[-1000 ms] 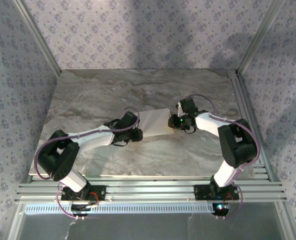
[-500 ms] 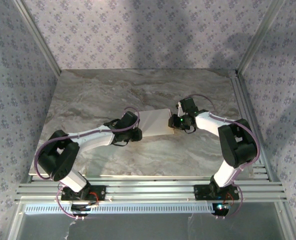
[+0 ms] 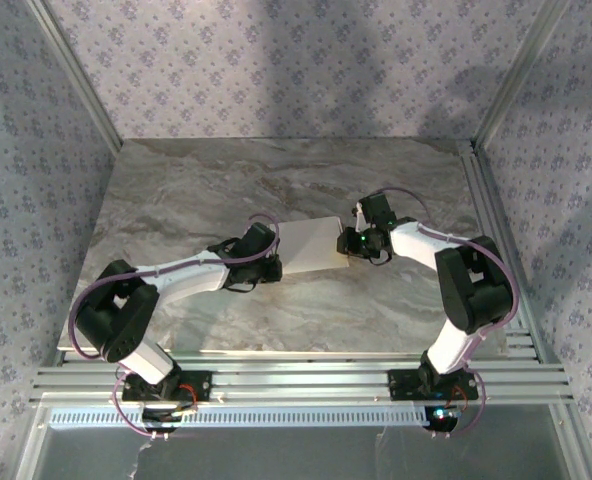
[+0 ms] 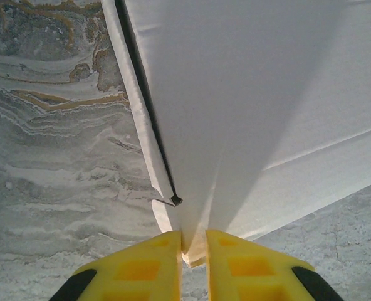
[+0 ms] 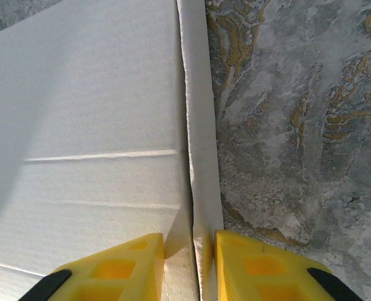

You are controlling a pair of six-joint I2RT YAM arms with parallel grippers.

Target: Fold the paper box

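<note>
**Top external view.** The paper box lies near the middle of the worktop, a flat white panel spanning the gap between the two arms. The left tool meets its left end and the right tool its right end. Compared with a second ago, the arms and the box have hardly shifted. The one real change is at the left tool, whose fingers have just drawn in on the cardboard. This suggests that the box is now secured at both ends, so a panel can be pressed or turned along a crease without the blank sliding. From this height, neither finger gap can be made out.

**Left wrist view.** This view shows the grip itself. The left tool has its yellow fingers nearly together, pinching the near corner of the paper box with only the thin cardboard between them. A narrow side strip stands slightly off the main panel, with a dark slit between the two, and a crease crosses the panel at lower right. The marbled worktop lies to the left.

**Right wrist view.** The right tool stands a little wider, its fingers either side of the folded edge strip of the paper box, and it appears to hold that strip. Two faint creases cross the broad panel. Bare worktop lies to the right.
</note>
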